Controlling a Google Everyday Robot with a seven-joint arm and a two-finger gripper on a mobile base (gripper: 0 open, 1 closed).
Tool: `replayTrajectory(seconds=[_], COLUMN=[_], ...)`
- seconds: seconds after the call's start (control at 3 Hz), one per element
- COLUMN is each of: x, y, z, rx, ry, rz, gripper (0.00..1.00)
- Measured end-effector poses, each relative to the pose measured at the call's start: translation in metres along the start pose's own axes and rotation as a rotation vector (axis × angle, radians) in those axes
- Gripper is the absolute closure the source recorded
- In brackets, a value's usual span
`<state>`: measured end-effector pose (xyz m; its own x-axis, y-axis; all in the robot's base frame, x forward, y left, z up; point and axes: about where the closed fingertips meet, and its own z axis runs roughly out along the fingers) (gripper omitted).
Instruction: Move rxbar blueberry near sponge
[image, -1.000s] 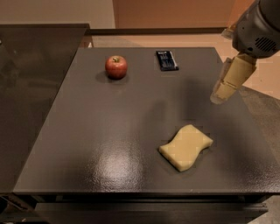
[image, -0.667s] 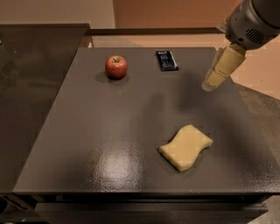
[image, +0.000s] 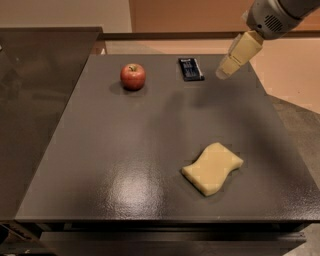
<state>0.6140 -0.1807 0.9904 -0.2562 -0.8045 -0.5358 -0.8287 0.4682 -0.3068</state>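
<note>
Risk sits at the far edge of the table: the rxbar blueberry lies flat there, right of the apple and well apart from the sponge near the front. The gripper hangs just beside the bar's right end, and you cannot tell whether it is spread or pressed together. Come down off-centre and you could, I judge, nudge the slim wrapper toward the back edge or catch only a corner so it twists loose; carry it too low and it may knock the sponge aside.
</note>
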Motion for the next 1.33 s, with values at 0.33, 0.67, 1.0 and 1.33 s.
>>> replayTrajectory(seconds=[0.33, 0.67, 1.0, 1.33], x=[-0.014, -0.023, -0.025, -0.023], y=[-0.020, -0.029, -0.037, -0.044], z=[0.026, 0.054, 0.084, 0.104], rx=[0.001, 0.001, 0.002, 0.019], ry=[-0.029, -0.041, -0.025, 0.004], rz=[0.064, 0.136, 0.242, 0.365], gripper=[0.00, 0.00, 0.00, 0.00])
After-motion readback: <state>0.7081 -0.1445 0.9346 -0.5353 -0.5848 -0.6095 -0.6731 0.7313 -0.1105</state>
